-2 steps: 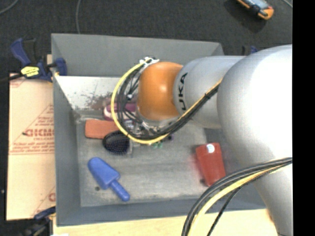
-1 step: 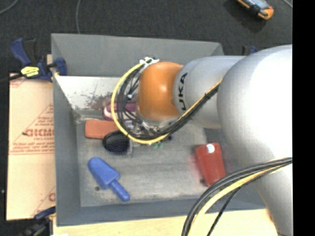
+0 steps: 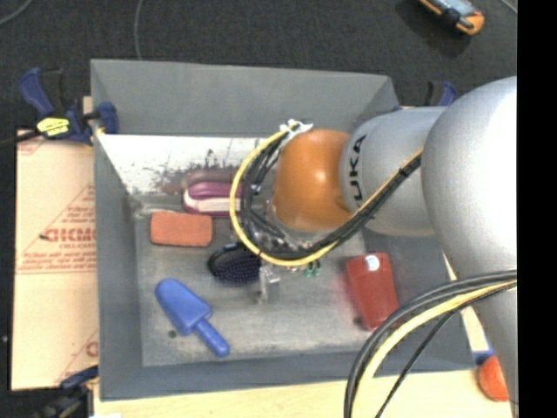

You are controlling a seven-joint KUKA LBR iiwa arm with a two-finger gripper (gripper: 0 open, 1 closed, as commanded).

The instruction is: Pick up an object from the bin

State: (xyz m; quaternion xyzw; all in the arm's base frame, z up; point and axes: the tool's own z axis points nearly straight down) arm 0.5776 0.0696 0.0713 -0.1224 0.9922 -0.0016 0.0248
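— Over on the right?
— Big grey arm (image 3: pixel 452 172), reaching in from the right edge and covering most of that side. Under it a grey metal bin (image 3: pixel 122 320), spread across the middle of the frame.
— On the wrist?
— A round orange cover (image 3: pixel 309 181), dead centre, looped by yellow and black cables (image 3: pixel 246 233).
— Down on the bin floor?
— Lower right, a red bottle (image 3: pixel 372 296) with a white cap, lying near the right wall. Lower left, a blue scoop (image 3: pixel 190 315), handle aimed toward the lower right. Left of centre, a flat orange block (image 3: pixel 181 230). Just above that, a purple and white thing (image 3: pixel 209 196) by the back wall; hard to name.
— Closest to the claw?
— A dark round brush (image 3: pixel 233 266), centre of frame, just left of the claw (image 3: pixel 264 284). Touching or apart, cannot tell.
— Spread or pressed together?
— Cannot tell; tucked low beneath the cover.
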